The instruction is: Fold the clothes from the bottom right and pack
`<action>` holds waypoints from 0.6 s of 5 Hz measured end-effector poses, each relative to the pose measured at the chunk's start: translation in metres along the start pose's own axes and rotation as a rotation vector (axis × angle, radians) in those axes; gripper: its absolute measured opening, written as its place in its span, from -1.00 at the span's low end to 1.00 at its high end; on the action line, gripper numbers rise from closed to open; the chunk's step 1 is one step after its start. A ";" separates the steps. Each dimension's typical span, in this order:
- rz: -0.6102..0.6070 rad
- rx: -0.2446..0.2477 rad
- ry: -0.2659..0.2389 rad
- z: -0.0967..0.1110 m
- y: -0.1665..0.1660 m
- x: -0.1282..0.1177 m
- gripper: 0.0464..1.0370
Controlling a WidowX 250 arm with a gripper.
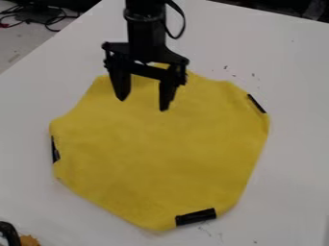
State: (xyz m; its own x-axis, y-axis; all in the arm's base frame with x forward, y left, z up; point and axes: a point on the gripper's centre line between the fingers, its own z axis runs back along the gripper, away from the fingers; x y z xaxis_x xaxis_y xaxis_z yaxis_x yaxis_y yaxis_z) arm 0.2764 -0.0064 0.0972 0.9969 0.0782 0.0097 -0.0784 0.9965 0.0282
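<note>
My black gripper [142,104] hangs over the upper part of the yellow cloth [160,153], its two fingers apart with nothing between them. The cloth lies spread out flat on the white table, with a roughly many-sided outline. Black pieces sit at its edges: one at the bottom right [196,217], one at the upper right [256,103] and one at the left [55,149]. Part of the cloth's top edge is hidden behind the gripper.
The white table [289,158] extends around the cloth. A black curved object [9,233] and a small orange-brown thing [29,240] are at the bottom left corner. Black cables [55,20] lie beyond the table at the top left. Small dark specks dot the table near the upper right.
</note>
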 end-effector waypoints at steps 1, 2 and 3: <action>-0.095 -0.039 0.000 -0.001 -0.015 -0.022 0.92; -0.336 -0.137 -0.109 -0.007 -0.028 -0.041 0.92; -0.591 -0.241 -0.163 -0.027 -0.046 -0.049 0.92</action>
State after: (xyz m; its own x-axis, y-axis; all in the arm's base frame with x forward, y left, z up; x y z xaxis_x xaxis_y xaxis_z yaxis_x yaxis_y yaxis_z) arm 0.2310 -0.0554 0.0683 0.8559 -0.4712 0.2130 0.5051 0.8501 -0.1492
